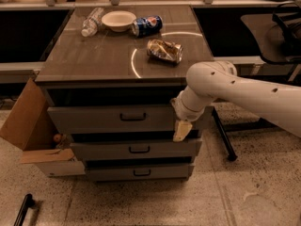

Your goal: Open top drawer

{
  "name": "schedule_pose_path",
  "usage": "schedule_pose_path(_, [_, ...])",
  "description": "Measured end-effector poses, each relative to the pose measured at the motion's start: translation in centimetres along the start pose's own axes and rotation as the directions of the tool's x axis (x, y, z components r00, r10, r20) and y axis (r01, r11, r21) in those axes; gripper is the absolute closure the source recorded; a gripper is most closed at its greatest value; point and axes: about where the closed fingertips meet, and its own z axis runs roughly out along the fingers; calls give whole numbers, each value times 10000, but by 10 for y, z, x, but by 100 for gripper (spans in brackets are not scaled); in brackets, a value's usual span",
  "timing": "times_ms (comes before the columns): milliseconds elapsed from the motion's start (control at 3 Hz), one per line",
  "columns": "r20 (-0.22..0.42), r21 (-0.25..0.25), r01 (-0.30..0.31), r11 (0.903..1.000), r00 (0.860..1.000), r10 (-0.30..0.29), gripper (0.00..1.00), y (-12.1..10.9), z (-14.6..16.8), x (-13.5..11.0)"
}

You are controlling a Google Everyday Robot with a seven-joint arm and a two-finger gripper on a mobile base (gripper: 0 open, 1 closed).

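The top drawer point(94, 119) is the tallest grey front of three, under the brown cabinet top. A dark gap shows above its front. Its small dark loop handle point(132, 117) sits at the centre. My gripper point(181, 131) hangs from the white arm point(221, 86) in front of the right end of the top drawer's front. Its pale tip points down to the drawer's lower edge, about a hand's width right of the handle and apart from it.
The middle drawer point(136, 149) and the bottom drawer point(136, 172) lie below. On the cabinet top are a crumpled can point(164, 50), a blue can point(146, 25), a white bowl point(118, 20) and a plastic bottle point(92, 21). A cardboard box point(28, 121) stands at the left and a chair base point(225, 140) at the right.
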Motion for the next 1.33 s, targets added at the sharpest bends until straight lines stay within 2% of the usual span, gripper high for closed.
schedule_pose_path(667, [338,568,233,9981,9991,-252,74,49,-46,0])
schedule_pose_path(1000, [634,652,134,9978,9978,-175,97,77,-63,4])
schedule_pose_path(1333, [636,652,133,9978,9978,-175,100,78,-63,4])
